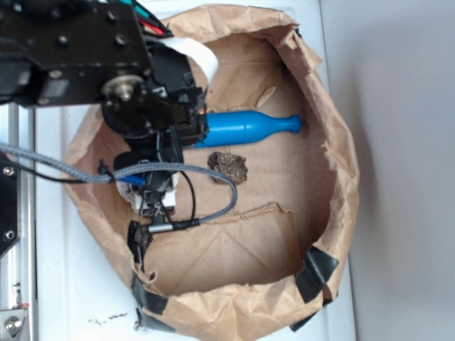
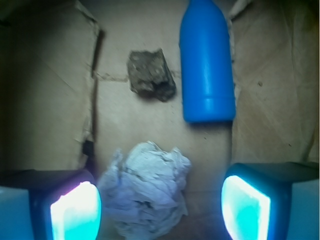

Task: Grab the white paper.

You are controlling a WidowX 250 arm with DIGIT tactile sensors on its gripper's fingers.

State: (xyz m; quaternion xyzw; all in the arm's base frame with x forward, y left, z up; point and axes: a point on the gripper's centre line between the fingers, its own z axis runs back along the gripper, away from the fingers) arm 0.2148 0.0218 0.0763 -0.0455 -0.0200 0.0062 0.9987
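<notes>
White paper (image 2: 145, 192) — crumpled, no clear axis

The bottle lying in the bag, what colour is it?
The bottle is bright blue all over. The wrist view shows it best.

A black robot arm with a cable

The arm (image 1: 106, 64) is made of black blocks dotted with round screws. A grey braided cable (image 1: 71, 172) is looped around it. The fingers (image 2: 75, 212) are seen glowing pale blue-green.
</notes>
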